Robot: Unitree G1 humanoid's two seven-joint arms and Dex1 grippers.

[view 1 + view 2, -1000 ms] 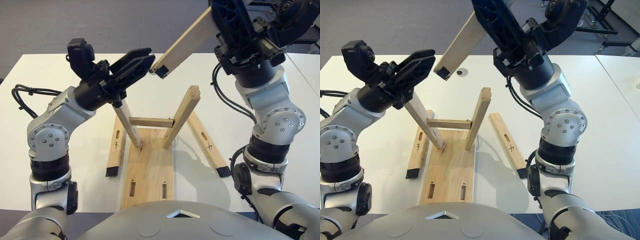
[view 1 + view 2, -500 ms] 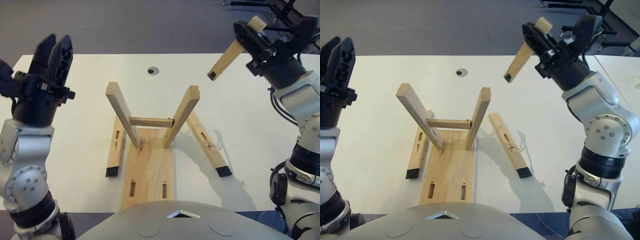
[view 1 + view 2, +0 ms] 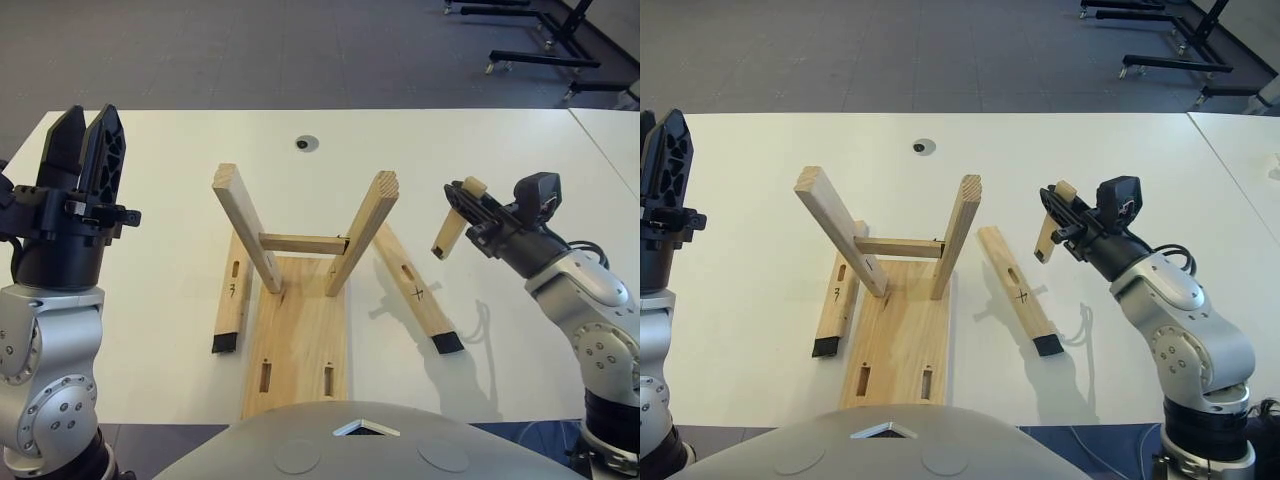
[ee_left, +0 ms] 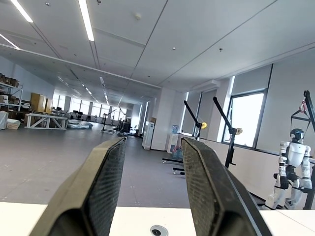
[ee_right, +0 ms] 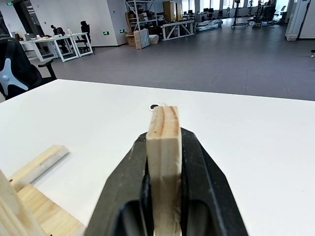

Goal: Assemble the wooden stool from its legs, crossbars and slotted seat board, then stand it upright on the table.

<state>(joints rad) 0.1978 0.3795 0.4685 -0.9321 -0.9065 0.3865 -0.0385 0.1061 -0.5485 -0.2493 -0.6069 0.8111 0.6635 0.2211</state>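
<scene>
Right end effector (image 3: pixel 468 205) clamped on crossbar (image 3: pixel 446 238), frame right; stool (image 3: pixel 305 243) centre. Left end effector (image 3: pixel 88 130) apart, frame left.

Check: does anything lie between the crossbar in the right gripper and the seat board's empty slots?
Yes. A loose slotted leg lies flat on the table between the held crossbar and the seat board; the held crossbar could probably pass above it.

Near edge of seat board (image 3: pixel 300 330) partly hidden; crossbar (image 5: pixel 164 115) cut off inside right pincer (image 5: pixel 164 137)
</scene>
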